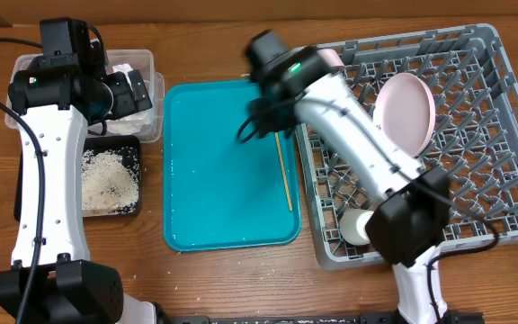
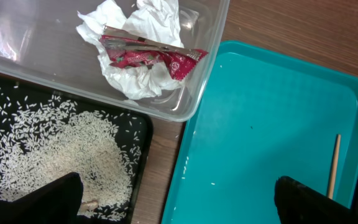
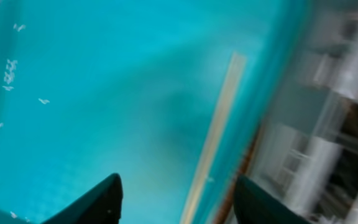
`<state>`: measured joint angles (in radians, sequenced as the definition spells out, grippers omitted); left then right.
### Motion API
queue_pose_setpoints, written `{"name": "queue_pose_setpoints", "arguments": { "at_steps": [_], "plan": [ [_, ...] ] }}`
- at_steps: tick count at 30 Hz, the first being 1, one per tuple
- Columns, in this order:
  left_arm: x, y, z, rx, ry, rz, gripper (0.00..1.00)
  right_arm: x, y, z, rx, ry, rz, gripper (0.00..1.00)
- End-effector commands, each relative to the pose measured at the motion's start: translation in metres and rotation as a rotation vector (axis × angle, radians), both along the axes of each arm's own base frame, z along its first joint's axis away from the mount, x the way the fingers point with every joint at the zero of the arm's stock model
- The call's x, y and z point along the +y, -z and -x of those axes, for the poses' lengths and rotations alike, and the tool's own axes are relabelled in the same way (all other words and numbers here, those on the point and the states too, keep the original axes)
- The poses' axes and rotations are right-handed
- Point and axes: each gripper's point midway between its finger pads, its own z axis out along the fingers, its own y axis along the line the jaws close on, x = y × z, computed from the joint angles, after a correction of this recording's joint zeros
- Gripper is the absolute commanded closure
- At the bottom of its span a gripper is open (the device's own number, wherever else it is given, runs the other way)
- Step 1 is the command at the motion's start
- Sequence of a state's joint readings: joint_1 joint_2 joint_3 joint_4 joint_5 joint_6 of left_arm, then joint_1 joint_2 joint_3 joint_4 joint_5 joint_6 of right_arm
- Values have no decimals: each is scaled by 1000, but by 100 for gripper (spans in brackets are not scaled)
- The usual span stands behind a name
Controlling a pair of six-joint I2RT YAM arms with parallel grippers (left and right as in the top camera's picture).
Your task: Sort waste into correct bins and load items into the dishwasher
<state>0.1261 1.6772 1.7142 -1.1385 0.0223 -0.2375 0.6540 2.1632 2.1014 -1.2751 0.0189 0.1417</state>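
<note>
One thin wooden chopstick (image 1: 283, 171) lies on the teal tray (image 1: 214, 180) by its right edge. My right gripper (image 3: 176, 200) hovers open above the chopstick (image 3: 219, 137), holding nothing; from overhead the right gripper (image 1: 248, 129) is over the tray's upper right. A pink plate (image 1: 405, 110) stands on edge in the grey dish rack (image 1: 502, 135), with a small white cup (image 1: 356, 225) near the rack's front left. The clear tub (image 2: 197, 93) holds the crumpled napkin (image 2: 142, 81) and red wrapper (image 2: 148, 56). Rice (image 2: 55, 143) lies in the black tray (image 2: 138, 162). My left gripper (image 2: 185, 205) is open and empty.
The teal tray (image 2: 260, 124) carries a few stray rice grains (image 3: 8, 78). The left arm (image 1: 48, 162) stands over the tub and black tray at the table's left. The right arm (image 1: 367, 153) reaches across the rack's left side.
</note>
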Motion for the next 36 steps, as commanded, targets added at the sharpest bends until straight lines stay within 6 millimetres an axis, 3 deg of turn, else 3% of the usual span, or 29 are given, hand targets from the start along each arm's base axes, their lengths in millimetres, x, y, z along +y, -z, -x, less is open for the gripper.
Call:
{"name": "queue_pose_setpoints", "arguments": {
  "at_steps": [1, 9, 17, 22, 28, 34, 36],
  "plan": [
    [0, -9, -1, -23, -11, 0, 0, 4, 23, 10, -8, 3, 56, 38],
    [0, -9, -1, -24, -12, 0, 0, -13, 76, 14, 35, 36, 87, 38],
    [0, -9, -1, -24, -12, 0, 0, -33, 110, 9, 70, 78, 99, 38],
    [0, -9, -1, -23, -12, 0, 0, -35, 137, 17, 156, 71, 105, 42],
    [0, -9, -1, -23, -12, 0, 0, -36, 146, 23, 185, 42, 117, 58],
    [0, -9, -1, -24, -12, 0, 0, -33, 145, 27, 201, 35, 108, 93],
    [0, -9, -1, -23, -12, 0, 0, -33, 143, 26, 201, 35, 108, 96]
  ]
}}
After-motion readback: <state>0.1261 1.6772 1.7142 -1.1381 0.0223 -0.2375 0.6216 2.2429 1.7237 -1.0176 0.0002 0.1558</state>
